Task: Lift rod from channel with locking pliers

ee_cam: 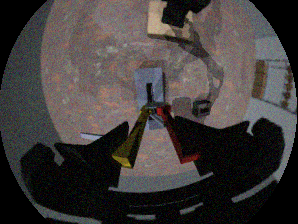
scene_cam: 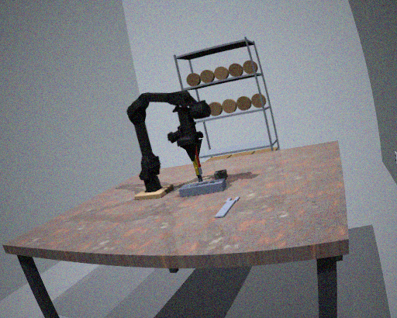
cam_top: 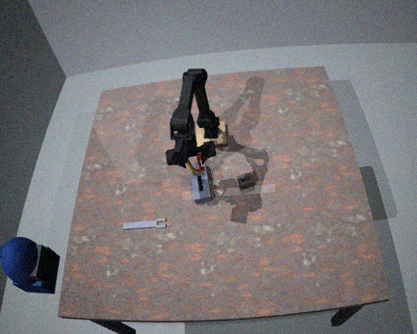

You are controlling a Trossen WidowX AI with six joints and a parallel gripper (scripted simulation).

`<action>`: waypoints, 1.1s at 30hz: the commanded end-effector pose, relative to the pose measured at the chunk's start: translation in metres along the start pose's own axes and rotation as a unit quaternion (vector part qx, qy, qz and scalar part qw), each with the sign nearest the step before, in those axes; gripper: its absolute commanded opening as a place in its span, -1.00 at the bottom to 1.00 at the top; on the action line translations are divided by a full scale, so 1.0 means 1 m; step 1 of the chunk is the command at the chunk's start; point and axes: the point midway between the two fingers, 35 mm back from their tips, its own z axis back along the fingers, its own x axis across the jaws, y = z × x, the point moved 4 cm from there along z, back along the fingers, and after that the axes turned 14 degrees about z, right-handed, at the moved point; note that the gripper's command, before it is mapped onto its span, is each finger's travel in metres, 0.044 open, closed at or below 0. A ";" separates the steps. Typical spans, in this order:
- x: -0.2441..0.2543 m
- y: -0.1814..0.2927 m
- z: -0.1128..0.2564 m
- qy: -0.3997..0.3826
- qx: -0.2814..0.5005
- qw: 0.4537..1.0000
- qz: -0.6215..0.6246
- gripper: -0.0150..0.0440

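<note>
gripper [cam_top: 193, 158] [scene_cam: 194, 149] [ee_cam: 152, 121] clamped on locking pliers [cam_top: 199, 162] [scene_cam: 198, 164] [ee_cam: 172, 134], one yellow handle, one red, spread apart, jaws pointing down at slotted block [cam_top: 204, 195] [scene_cam: 202, 188] [ee_cam: 149, 80] on worktop [cam_top: 239, 261] [scene_cam: 173, 233] [ee_cam: 100, 95]. jaw depth in slot and rod unclear. dark holster [cam_top: 247, 180] [scene_cam: 221, 174] [ee_cam: 201, 108] near block. flat fork-ended bar [cam_top: 141, 224] [scene_cam: 226, 208] [ee_cam: 92, 136] lies apart.

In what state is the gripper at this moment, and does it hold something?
Gripper: shut on the pliers, one finger at each spread handle.
</note>
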 end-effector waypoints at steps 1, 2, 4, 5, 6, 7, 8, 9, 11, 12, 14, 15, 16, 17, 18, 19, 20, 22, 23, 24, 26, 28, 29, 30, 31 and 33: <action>0.002 -0.001 0.001 -0.004 0.002 1.000 -0.006 0.61; 0.002 -0.001 0.001 -0.004 0.002 1.000 -0.006 0.61; 0.002 -0.001 0.001 -0.004 0.002 1.000 -0.006 0.61; 0.002 -0.001 0.001 -0.004 0.002 1.000 -0.006 0.61; 0.002 -0.001 0.001 -0.004 0.002 1.000 -0.006 0.61; 0.002 -0.001 0.001 -0.004 0.002 1.000 -0.006 0.61; 0.002 -0.001 0.001 -0.004 0.002 1.000 -0.006 0.61; 0.002 0.000 0.001 -0.004 0.002 1.000 -0.006 0.61; 0.001 0.000 0.001 -0.004 0.002 1.000 -0.006 0.61; 0.001 0.000 0.001 -0.004 0.002 1.000 -0.006 0.61; 0.001 0.000 0.001 -0.004 0.002 1.000 -0.006 0.61; 0.001 0.000 0.001 -0.004 0.002 1.000 -0.006 0.61; 0.001 0.000 0.001 -0.004 0.002 1.000 -0.006 0.61; 0.001 0.000 0.001 -0.004 0.002 1.000 -0.006 0.61; 0.001 0.000 0.001 -0.004 0.002 1.000 -0.006 0.61; 0.001 0.000 0.001 -0.004 0.002 1.000 -0.006 0.61; 0.001 0.000 0.001 -0.004 0.002 1.000 -0.006 0.61; 0.001 0.000 0.001 -0.004 0.002 1.000 -0.006 0.61; 0.001 0.000 0.000 -0.004 0.002 1.000 -0.006 0.61; 0.000 0.000 0.000 -0.004 0.002 1.000 -0.006 0.61; 0.000 0.000 -0.001 -0.004 0.002 1.000 -0.006 0.61; 0.000 0.000 -0.003 -0.004 0.002 1.000 -0.006 0.61; 0.000 0.000 -0.004 -0.004 0.002 1.000 -0.006 0.61; 0.000 0.000 -0.005 -0.004 0.002 1.000 -0.006 0.61; 0.000 0.000 -0.006 -0.004 0.002 1.000 -0.006 0.61; 0.000 0.000 -0.008 -0.004 0.002 1.000 -0.006 0.61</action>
